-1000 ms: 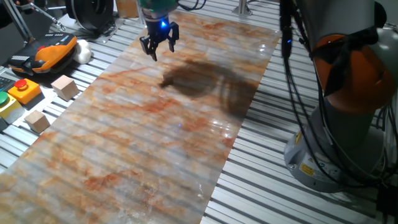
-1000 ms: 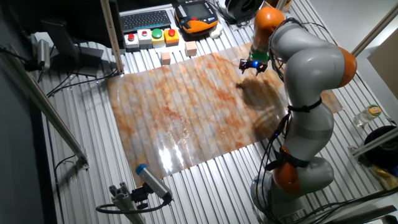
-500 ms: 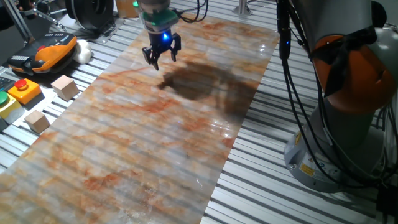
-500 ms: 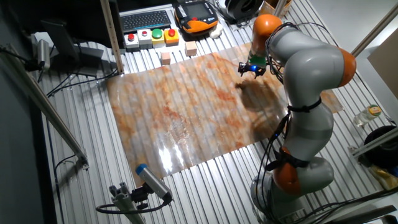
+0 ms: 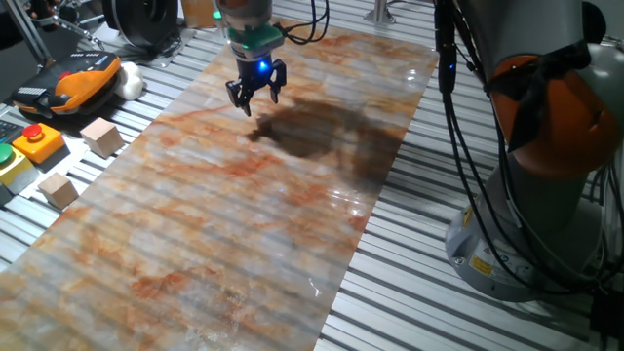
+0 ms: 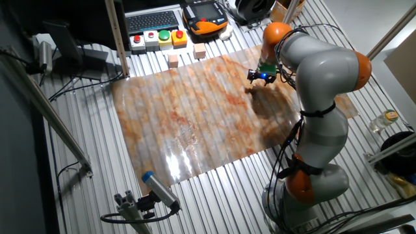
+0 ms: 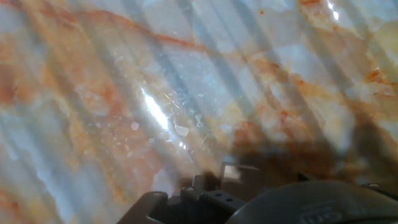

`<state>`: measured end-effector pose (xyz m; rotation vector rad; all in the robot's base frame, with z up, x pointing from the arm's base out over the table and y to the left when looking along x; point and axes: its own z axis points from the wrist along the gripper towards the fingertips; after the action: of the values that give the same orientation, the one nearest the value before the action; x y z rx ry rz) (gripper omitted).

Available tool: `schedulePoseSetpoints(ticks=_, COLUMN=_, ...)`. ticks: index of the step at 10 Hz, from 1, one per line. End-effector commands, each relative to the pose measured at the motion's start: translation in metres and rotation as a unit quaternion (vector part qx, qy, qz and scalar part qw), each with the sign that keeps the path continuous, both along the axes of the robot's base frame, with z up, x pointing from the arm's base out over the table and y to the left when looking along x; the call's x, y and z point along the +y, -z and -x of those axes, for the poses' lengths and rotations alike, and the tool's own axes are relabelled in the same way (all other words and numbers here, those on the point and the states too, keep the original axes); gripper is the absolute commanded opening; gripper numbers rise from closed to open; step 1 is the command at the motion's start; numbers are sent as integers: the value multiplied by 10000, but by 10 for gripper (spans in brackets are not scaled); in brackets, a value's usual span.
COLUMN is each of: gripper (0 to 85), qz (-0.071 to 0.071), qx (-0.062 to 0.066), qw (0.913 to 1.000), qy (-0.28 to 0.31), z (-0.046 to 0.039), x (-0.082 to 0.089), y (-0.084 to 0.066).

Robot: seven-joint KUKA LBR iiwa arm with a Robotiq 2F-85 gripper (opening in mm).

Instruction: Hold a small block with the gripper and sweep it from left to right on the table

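While the gripper (image 5: 254,99) hangs low over the marbled sheet on the table (image 5: 419,292), its fingers look wide open, pinching nothing; the sweep seems mostly ahead.

Arm reaching far out over the table, wrist pointing the gripper (image 5: 254,101) straight down, blue light glowing above the dark fingers (image 5: 235,95). Fingers sitting wide apart; they are not pinching anything. Gripper (image 6: 260,78) hovering low.
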<state>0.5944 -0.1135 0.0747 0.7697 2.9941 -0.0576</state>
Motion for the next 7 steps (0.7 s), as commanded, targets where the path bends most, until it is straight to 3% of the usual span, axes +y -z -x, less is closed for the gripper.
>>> schedulePoseSetpoints(ticks=1, gripper=680, qz=33, qx=17, qw=10000, qy=10, z=4, x=0, y=3)
schedulePoseSetpoints(ticks=3, gripper=680, qz=131, qx=-32, qw=9999, qy=61, z=4, x=0, y=3)
schedulePoseSetpoints(ticks=5, gripper=680, qz=-28, qx=32, qw=9999, qy=92, z=4, x=0, y=3)
schedulePoseSetpoints(ticks=6, gripper=680, qz=-388, qx=57, qw=9990, qy=197, z=4, x=0, y=3)
schedulePoseSetpoints(ticks=7, gripper=680, qz=-649, qx=183, qw=9974, qy=248, z=4, x=0, y=3)
